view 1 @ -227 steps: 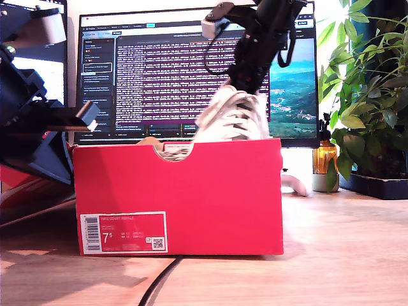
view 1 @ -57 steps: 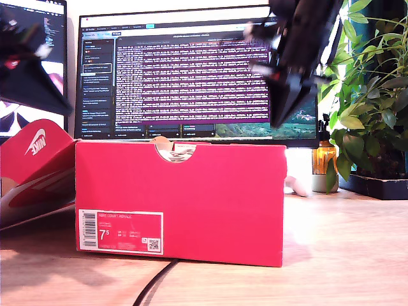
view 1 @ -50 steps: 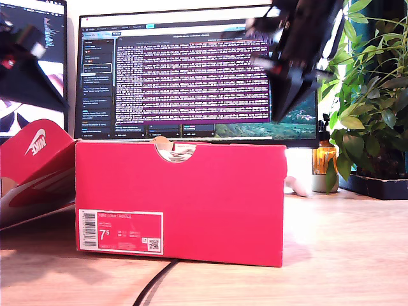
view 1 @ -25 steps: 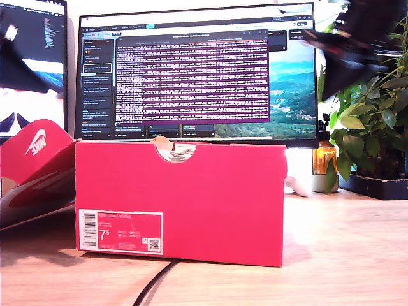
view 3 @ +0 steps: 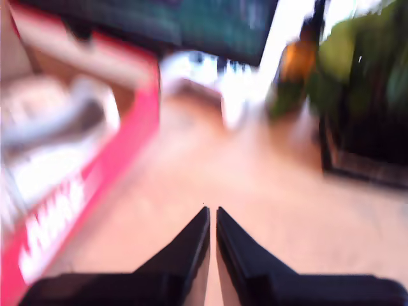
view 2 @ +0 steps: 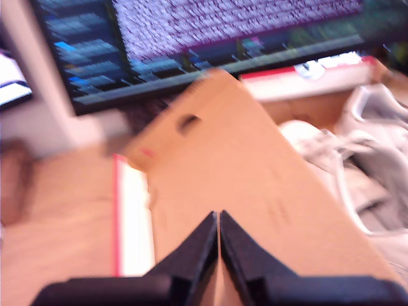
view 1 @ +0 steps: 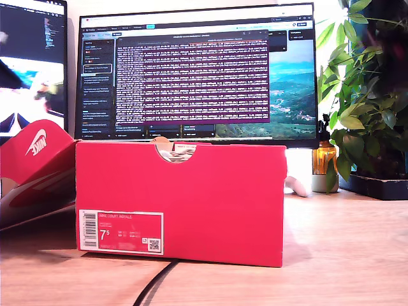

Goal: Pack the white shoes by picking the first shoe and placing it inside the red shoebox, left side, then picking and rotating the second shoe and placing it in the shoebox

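One red shoebox (view 1: 180,201) stands on the wooden table (view 1: 344,255), a crisp cardboard block with a half-round notch cut in its top edge and one white barcode label (view 1: 121,233) low on its front face. Its hinged lid (view 1: 35,150) hangs open to the exterior view's left of the box, glossy red outside with a white swoosh; in the first wrist view the lid's inner face (view 2: 255,191) is plain brown card with a small slot.

The white shoes (view 2: 376,153) lie inside the box, soft creased leather with laces; I can count two shapes there, though the blur keeps me from being sure. Through the notch only a scrap of white (view 1: 175,152) shows.

My first gripper (view 2: 218,223) hangs above the lid's brown inside, its two dark wedge fingers pressed together, holding nothing. My second gripper (view 3: 212,220) hangs over bare table beside the box's red wall (view 3: 83,191), its two fingers likewise closed to a hair's gap and empty.

Behind the box stand two monitors (view 1: 197,73), and beyond its far side in the exterior view's right one amber bottle (view 1: 324,159) and a leafy potted plant (view 1: 370,95). One black cable (view 1: 156,287) runs out from under the box.
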Action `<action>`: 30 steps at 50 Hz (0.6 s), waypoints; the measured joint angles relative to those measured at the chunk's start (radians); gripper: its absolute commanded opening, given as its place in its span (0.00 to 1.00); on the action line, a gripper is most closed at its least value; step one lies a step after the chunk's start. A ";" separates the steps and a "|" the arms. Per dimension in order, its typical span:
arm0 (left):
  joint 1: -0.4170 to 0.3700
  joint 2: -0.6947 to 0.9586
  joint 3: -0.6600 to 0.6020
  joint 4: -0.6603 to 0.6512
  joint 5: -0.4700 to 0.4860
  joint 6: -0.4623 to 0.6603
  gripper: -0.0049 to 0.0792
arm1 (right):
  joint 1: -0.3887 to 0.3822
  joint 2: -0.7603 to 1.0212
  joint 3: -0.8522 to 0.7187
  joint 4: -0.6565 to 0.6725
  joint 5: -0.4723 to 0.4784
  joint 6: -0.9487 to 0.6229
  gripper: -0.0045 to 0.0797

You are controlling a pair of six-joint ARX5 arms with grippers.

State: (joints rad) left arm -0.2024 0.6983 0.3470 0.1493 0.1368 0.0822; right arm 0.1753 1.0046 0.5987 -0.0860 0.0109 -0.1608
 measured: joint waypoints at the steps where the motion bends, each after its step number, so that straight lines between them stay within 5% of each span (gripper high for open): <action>1: 0.002 -0.011 -0.012 0.003 -0.002 -0.001 0.04 | -0.005 0.002 -0.018 0.009 0.000 -0.001 0.04; 19: 0.016 -0.170 -0.172 -0.016 -0.025 -0.047 0.04 | -0.159 -0.003 -0.143 0.140 -0.059 0.004 0.04; 30: 0.024 -0.233 -0.189 -0.013 -0.027 -0.047 0.04 | -0.168 -0.054 -0.212 0.188 -0.083 0.006 0.04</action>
State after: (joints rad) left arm -0.1783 0.4656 0.1577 0.1368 0.1101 0.0349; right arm 0.0071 0.9508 0.3866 0.1020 -0.0723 -0.1543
